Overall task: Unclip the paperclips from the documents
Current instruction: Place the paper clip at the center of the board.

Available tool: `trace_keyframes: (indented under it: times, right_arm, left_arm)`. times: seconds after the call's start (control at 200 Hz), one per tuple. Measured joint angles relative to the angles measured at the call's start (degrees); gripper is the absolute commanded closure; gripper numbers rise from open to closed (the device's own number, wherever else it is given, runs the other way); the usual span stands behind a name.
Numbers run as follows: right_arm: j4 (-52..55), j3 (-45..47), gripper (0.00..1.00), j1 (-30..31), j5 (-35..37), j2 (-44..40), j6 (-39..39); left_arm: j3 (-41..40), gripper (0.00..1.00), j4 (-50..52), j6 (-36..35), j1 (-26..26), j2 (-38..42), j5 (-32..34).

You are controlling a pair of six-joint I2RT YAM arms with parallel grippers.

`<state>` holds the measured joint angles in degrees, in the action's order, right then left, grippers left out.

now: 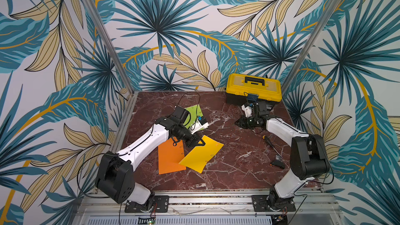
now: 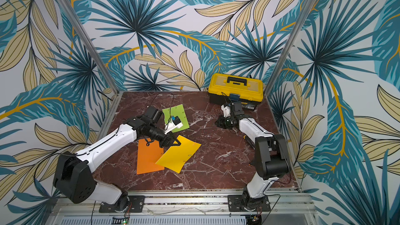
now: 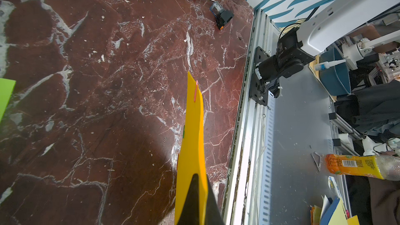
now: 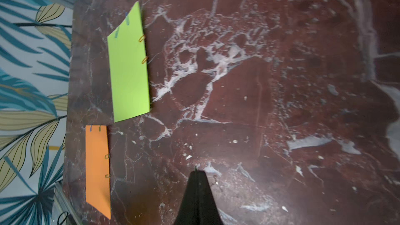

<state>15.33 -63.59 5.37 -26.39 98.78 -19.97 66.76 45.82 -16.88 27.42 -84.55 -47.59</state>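
Worktop (image 1: 238, 169): red marble.
Left arm (image 1: 147, 143) reaches forward, wrist rolled; left hand (image 1: 200, 142) clamps corner of golden yellow sheet (image 1: 203, 155), which overlaps orange sheet (image 1: 168, 159).
Right arm (image 1: 281, 128) folded; right hand (image 4: 195, 170) closed, empty, low over worktop.
Lime green sheet (image 4: 129, 68) behind.
Paperclips (image 4: 142, 38) on sheet edges.

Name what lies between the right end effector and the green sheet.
Bare marble table only, shown in the right wrist view, from right end effector to green sheet.

A yellow-and-black toolbox (image 1: 253, 88) is sitting closed at the far right corner of the red marble worktop (image 1: 238, 169). A screwdriver (image 1: 270, 145) is lying near the right edge, with a small black part (image 1: 278, 164) lying just beside its tip. Leaf-patterned wallpaper (image 1: 162, 18) is surrounding the worktop.
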Motion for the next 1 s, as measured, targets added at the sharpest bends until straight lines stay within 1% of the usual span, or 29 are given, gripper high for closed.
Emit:
trace_keyframes:
  times: [0.125,0.295,0.596,0.701,0.851,0.996]
  right_arm:
    - [-0.90,0.00,1.00,-0.76,1.88,2.75,-3.67]
    - [-1.66,0.13,1.00,-1.14,3.72,4.72,-6.67]
    - [-1.44,0.17,1.00,-1.95,5.16,7.17,-7.76]
    - [-0.87,0.17,0.96,-1.95,5.64,7.63,-7.72]
    - [0.24,0.17,0.87,-1.95,6.32,7.63,-7.28]
    - [1.75,0.17,0.73,-1.95,7.19,7.63,-6.12]
  left_arm:
    - [0.00,1.00,0.02,0.24,-0.07,-0.17,0.00]
    - [0.00,1.00,0.02,0.46,-0.11,-0.17,0.17]
    - [0.00,1.00,-0.07,0.87,-0.11,-0.17,1.57]
    - [0.00,1.00,-0.57,1.31,-0.11,-0.13,1.73]
    - [0.00,1.00,-2.16,2.38,-0.15,0.24,2.01]
    - [-0.04,1.00,-4.37,3.50,-0.33,0.79,1.99]
